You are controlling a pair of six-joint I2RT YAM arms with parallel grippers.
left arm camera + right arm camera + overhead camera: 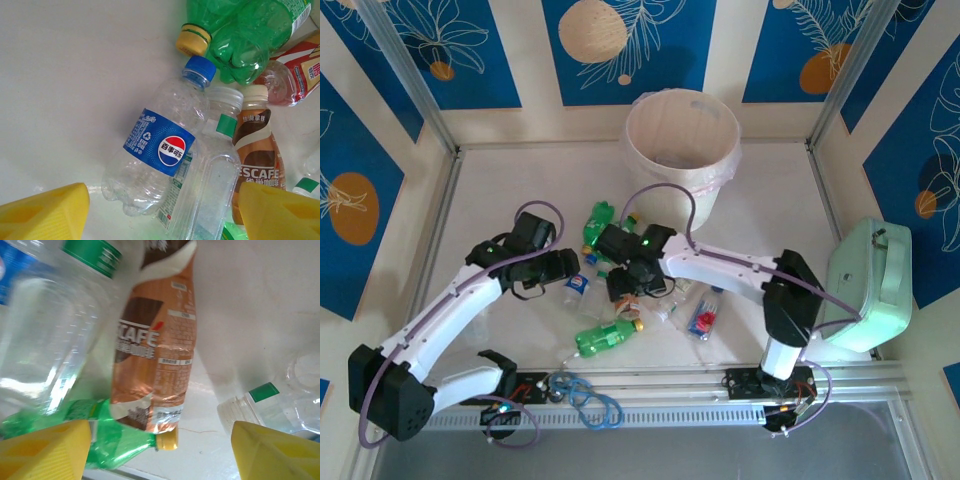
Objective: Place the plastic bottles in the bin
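Note:
The plastic bottles lie in a heap on the white table in front of the bin (680,140), a tall pale bucket at the back. My left gripper (570,272) hangs open over the heap's left side. Its yellow fingers (45,212) flank a clear blue-labelled bottle (157,145) and a clear green-labelled one (210,175) without pressing either. My right gripper (638,290) is open above the middle of the heap. A brown coffee bottle (155,355) and a crushed green bottle (115,440) with a yellow cap lie between its fingers (275,452).
A mint-green case (870,285) leans at the right wall. A green bottle (605,335) lies near the front rail, and a red-labelled one (703,318) lies to the right. Blue cable loops (585,395) sit by the arm bases. Walls close in the table.

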